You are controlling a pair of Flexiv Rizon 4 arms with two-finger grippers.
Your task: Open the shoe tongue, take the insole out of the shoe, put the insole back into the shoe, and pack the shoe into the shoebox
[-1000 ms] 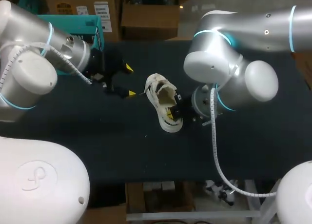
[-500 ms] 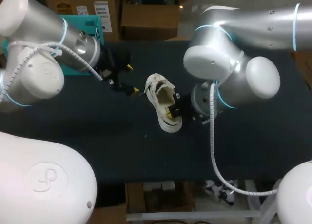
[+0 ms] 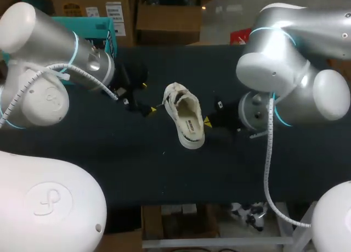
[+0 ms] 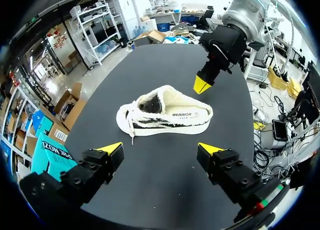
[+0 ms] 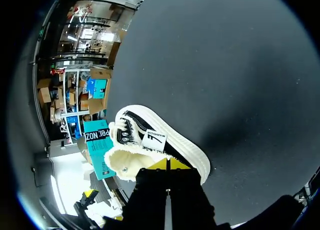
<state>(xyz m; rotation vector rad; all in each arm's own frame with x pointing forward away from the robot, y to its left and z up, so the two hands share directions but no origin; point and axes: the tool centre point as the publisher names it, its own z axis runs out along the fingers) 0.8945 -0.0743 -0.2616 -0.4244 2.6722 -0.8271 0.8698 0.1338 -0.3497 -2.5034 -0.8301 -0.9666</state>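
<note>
lying well inside table (image 3: 137, 164) edges: shoe (image 3: 185, 116)

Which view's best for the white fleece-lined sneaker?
Left wrist view: the white fleece-lined sneaker lies whole, side-on, unobstructed. Head view shows it from above; in right wrist view the right gripper hides part.

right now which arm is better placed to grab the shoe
Left, probably: the left hand is open with the shoe lying straight ahead of it. The right hand is shut, close beside the shoe.
</note>
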